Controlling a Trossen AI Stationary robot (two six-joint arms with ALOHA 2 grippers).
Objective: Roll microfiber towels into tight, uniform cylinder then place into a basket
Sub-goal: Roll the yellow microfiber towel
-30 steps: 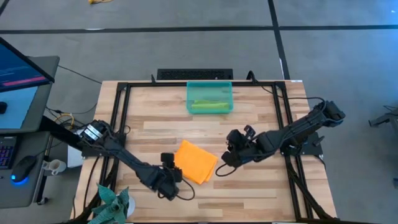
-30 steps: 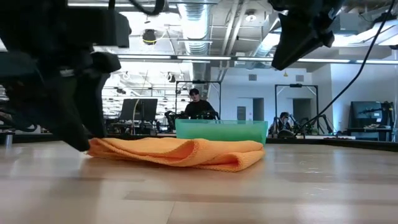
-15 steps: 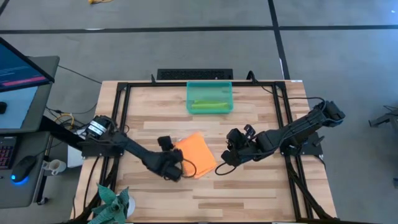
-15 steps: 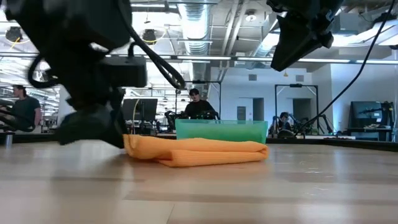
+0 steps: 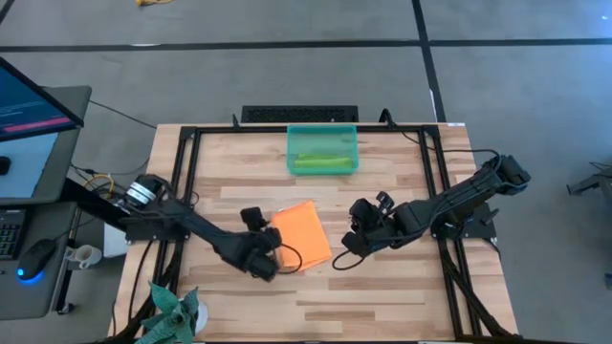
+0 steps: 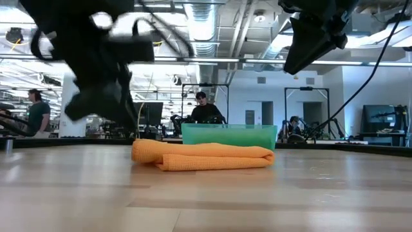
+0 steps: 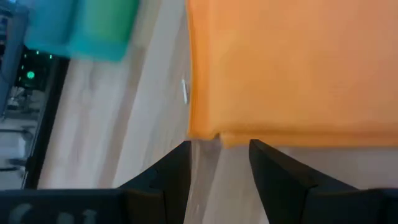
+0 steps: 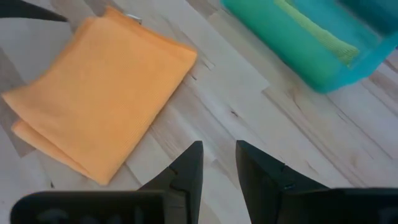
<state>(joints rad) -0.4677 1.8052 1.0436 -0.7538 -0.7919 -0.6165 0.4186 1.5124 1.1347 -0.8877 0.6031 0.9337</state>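
Still folded over, orange towel (image 5: 301, 237) lies doubled.

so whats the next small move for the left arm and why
Probably lower the left end effector onto the orange towel's near edge and pinch it: its fingers are open just off that edge, the towel lies folded, not rolled, and the green towel is already in the basket.

No text, label, brand, number or sign can be read anywhere in these views.
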